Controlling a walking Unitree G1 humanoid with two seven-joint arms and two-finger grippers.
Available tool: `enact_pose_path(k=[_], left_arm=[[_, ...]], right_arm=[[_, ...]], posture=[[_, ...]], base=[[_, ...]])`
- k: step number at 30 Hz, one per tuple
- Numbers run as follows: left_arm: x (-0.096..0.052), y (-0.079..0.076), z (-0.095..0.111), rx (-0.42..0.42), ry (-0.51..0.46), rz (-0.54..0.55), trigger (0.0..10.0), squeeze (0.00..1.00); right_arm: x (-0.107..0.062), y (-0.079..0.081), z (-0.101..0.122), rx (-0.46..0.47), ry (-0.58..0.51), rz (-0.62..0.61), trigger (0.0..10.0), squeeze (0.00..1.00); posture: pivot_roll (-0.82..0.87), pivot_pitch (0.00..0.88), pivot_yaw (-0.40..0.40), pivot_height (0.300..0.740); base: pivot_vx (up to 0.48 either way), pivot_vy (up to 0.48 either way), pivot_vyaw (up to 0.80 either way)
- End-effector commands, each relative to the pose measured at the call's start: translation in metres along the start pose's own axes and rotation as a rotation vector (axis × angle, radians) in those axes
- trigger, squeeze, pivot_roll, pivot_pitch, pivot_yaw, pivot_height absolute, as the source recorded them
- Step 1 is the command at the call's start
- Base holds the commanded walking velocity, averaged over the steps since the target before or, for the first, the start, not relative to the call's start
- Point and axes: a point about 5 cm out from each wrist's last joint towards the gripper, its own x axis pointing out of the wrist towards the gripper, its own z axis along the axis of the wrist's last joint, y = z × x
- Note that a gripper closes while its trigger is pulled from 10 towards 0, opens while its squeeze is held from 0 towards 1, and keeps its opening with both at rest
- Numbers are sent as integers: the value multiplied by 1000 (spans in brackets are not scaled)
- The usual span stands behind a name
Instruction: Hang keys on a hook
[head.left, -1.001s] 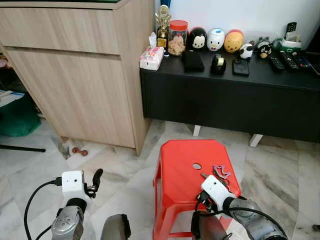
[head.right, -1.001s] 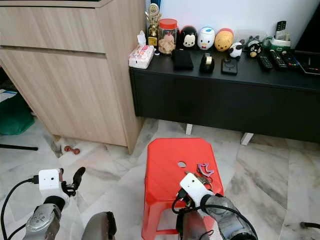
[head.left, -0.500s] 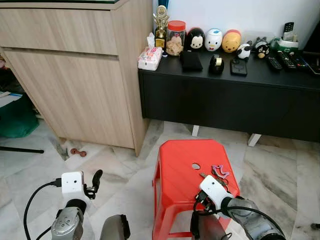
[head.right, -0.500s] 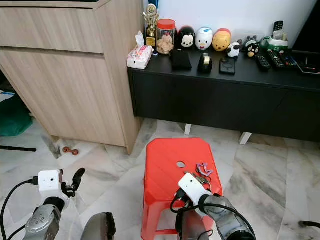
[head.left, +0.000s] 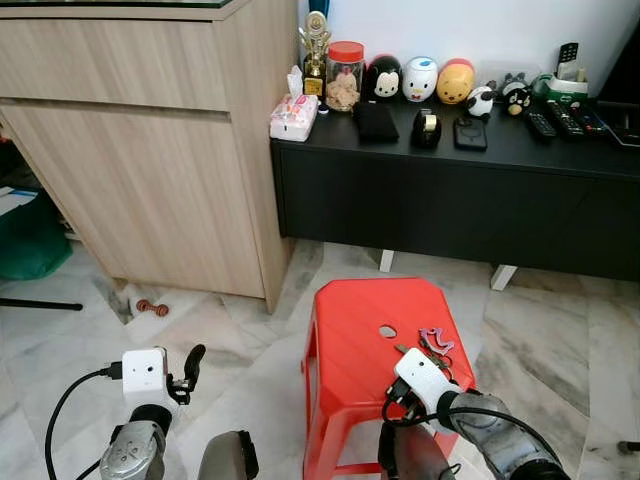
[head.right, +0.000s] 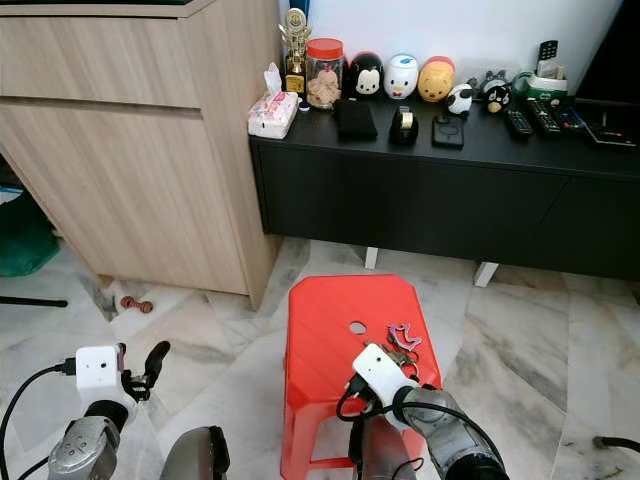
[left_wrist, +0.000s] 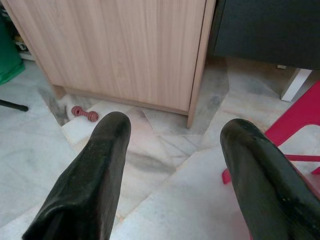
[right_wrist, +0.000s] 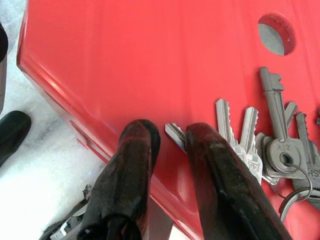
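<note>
A bunch of silver keys (right_wrist: 270, 145) on a ring lies flat on the red plastic stool (head.left: 355, 320), near its right side and beside the round hole (right_wrist: 274, 34). The keys (head.left: 432, 340) lie just beyond my right wrist. My right gripper (right_wrist: 170, 137) is down at the stool's top, its fingers a narrow gap apart, with the tip of one key between them. My left gripper (left_wrist: 172, 132) hangs wide open over the marble floor, left of the stool, holding nothing.
A tall wooden cabinet (head.left: 150, 180) stands at the left. Beside it, behind the stool, is a low black cabinet (head.left: 450, 200) carrying a jar, toy figures and remotes. A small red dumbbell-shaped object (head.left: 152, 308) lies on the floor by the wooden cabinet.
The whole view has drifted a little to the left. Both grippers and the keys keep the same places relative to the stool.
</note>
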Motion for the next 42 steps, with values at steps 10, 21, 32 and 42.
enact_pose_path(k=[10, 21, 32, 42], left_arm=[[-6, 7, 2, 43, 14, -15, 10000, 0], [-8, 9, 2, 52, 23, -16, 10000, 0], [-7, 9, 3, 53, 23, -14, 10000, 0], [-5, 8, 3, 57, 25, -5, 10000, 0]], right_arm=[[3, 5, -23, 11, 149, -7, 10000, 0], [6, 10, -22, 12, 144, 23, 0, 0], [8, 11, -14, 18, 106, 12, 0, 0], [6, -7, 25, 53, -131, -98, 0, 0]], posture=[[47, 79, 14, 583], [54, 82, 18, 583], [51, 77, 19, 583], [48, 68, 14, 583]], base=[[0, 0, 0], [0, 0, 0], [0, 0, 0], [0, 0, 0]])
